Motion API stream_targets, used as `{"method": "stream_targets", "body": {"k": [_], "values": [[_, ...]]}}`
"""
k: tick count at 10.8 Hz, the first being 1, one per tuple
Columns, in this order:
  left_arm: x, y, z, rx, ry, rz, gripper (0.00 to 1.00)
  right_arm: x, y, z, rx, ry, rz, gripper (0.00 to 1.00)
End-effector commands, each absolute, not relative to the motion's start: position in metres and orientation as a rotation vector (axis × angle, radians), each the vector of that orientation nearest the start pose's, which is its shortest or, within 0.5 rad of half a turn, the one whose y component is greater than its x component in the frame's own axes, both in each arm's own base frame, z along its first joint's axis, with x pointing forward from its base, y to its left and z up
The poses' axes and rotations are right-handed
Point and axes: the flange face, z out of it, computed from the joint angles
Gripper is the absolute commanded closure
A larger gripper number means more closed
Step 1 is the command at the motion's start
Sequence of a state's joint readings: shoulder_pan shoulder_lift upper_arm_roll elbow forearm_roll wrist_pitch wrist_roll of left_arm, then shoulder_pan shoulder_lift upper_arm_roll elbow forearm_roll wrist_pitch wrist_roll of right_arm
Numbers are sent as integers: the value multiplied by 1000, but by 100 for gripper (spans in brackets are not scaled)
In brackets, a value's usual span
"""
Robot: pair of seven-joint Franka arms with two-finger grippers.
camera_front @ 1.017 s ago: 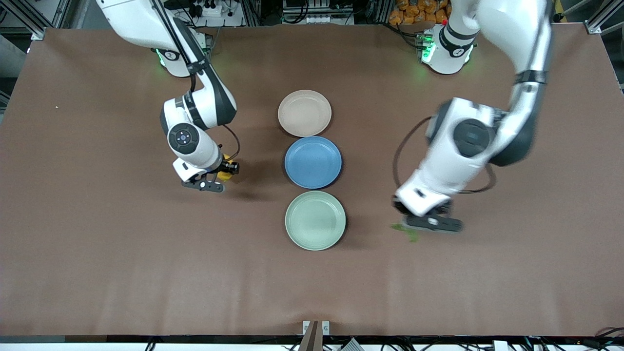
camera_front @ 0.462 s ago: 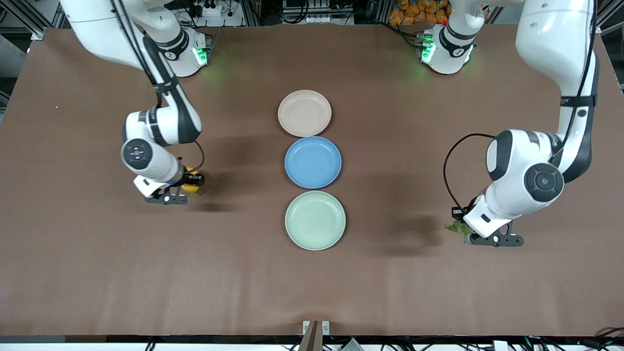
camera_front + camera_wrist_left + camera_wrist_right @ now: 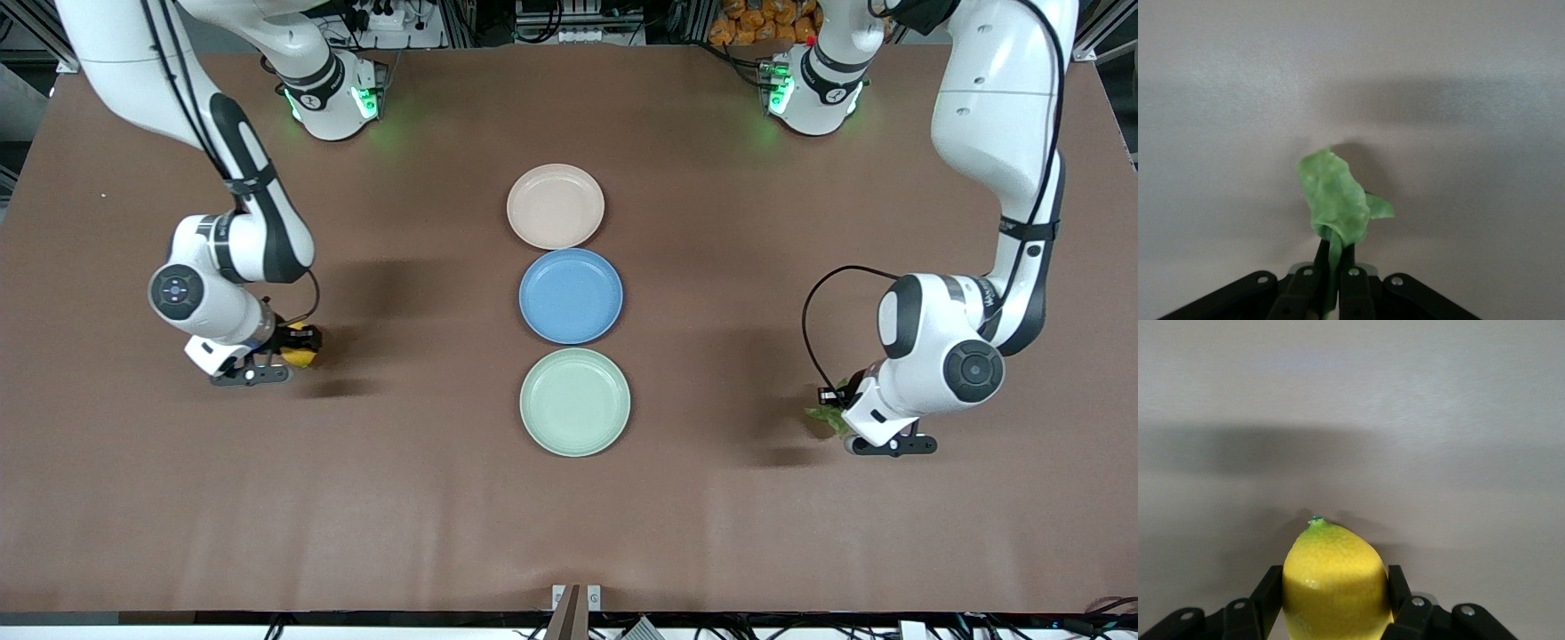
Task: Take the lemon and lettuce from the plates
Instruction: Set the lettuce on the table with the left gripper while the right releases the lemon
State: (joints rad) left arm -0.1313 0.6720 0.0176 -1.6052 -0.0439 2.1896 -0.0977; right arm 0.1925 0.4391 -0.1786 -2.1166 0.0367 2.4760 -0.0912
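My right gripper [image 3: 298, 348] is shut on the yellow lemon [image 3: 300, 354], low over bare table toward the right arm's end. The right wrist view shows the lemon [image 3: 1333, 580] clamped between both fingers. My left gripper [image 3: 834, 418] is shut on the green lettuce [image 3: 825, 419], low over bare table toward the left arm's end. The left wrist view shows the lettuce [image 3: 1336, 199] pinched by its stem. The beige-pink plate [image 3: 556, 206] and the mint green plate [image 3: 575, 402] stand bare in the middle of the table.
A bright blue plate [image 3: 571, 295] sits between the two task plates, in one line with them. The brown table [image 3: 569, 533] stretches wide around both grippers. The arm bases stand along the table's edge farthest from the front camera.
Both arms have swung outward from the plates: the right gripper with the lemon toward its end of the table, the left gripper with the lettuce toward its end.
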Motion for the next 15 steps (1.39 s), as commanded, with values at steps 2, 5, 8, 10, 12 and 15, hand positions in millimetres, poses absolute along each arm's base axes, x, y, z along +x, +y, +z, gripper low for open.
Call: {"method": "stream_targets", "body": {"k": [2,5,8,10,12,15], "values": [[686,-77,236,-3178,-31,106,0,573,-11,196,-3186,-223,84,100],[692,-74,274,-3188,-38,27,0,576,-26,190,-3192,-230,23,100],[692,-80,310,-3201,-28,-35,0,577,-29,191,-3188,-200,24,0],[690,-83,340,-3208,-23,-73,0,579,-28,202,-3185,-194,-1,0],[685,-76,383,-3202,-23,-94,0,581,-27,229,-3179,-203,-45,0],[677,-66,463,-3188,-25,-50,0,556,-24,279,-3145,-332,-59,0]]}}
